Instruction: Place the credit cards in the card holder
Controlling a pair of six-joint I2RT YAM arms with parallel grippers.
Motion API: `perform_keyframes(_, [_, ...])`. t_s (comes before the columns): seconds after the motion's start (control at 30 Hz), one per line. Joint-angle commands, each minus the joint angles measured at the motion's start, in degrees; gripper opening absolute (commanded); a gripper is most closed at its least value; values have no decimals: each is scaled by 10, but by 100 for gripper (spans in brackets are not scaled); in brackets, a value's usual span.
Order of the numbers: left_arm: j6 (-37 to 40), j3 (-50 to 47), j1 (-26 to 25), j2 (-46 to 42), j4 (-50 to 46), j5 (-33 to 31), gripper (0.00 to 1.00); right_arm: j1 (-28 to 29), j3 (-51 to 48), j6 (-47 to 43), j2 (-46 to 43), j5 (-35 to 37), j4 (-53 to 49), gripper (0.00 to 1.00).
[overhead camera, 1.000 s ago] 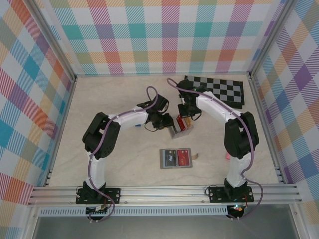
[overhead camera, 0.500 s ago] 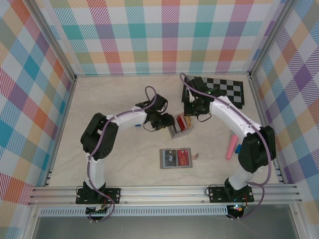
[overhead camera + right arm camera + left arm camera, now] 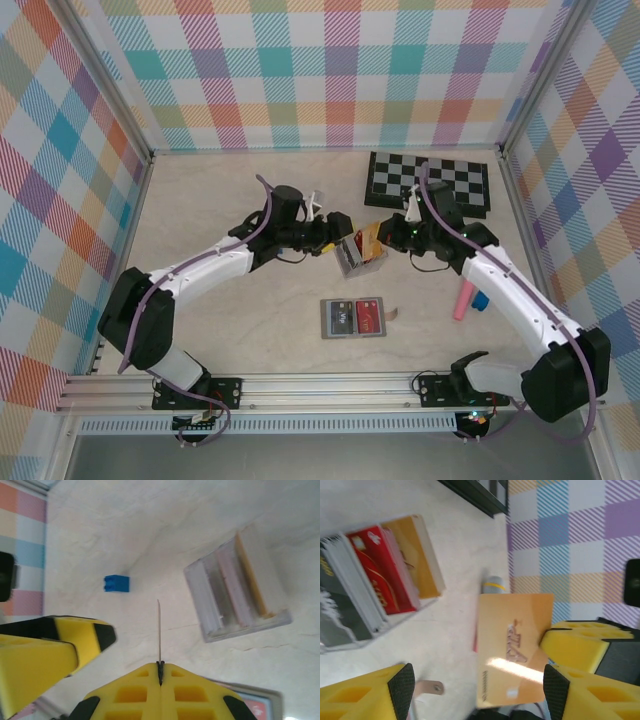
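- Pinching the gold card (image 3: 512, 650) between the closed pads of my right gripper (image 3: 160, 666), I hold it off the table (image 3: 230, 300), just right of centre in the top view. In the right wrist view the card is a thin edge-on line rising from my fingertips.
- My left gripper (image 3: 333, 232) is spread wide, its yellow fingers (image 3: 360, 697) sitting at the two lower corners of the left wrist view. The gold card hangs face-on ahead of them, gripped at its right edge by the other arm's yellow pad.
- The two grippers face each other closely in the middle of the top view, just above the clear rack (image 3: 360, 264) in the frame.
- The rack stands on the table with upright cards in it. At the upper left of the left wrist view I see a dark card (image 3: 340, 595), a red card (image 3: 382, 570) and a tan-gold card (image 3: 417, 555).
- The card holder (image 3: 353, 331) lies flat and open at the lower centre of the top view, below the rack and well apart from both grippers. The holder's black card (image 3: 341, 318) and the holder's red card (image 3: 369, 316) show on its two halves; I cannot tell whether they are tucked into slots.
- A chessboard (image 3: 428, 183) lies at the upper right, and a pink piece (image 3: 465, 298) and a blue block (image 3: 116, 583) lie on the table.
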Motion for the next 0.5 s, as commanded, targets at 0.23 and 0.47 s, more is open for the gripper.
perform_keyframes(0.23, [-94,-29,5,13,186,118,56,-12,-51,101,-40,-117,126,2])
perform_keyframes(0.47, [-103,-35,5,8,203,123,37,-37,-74,132,-36,-156,168,2])
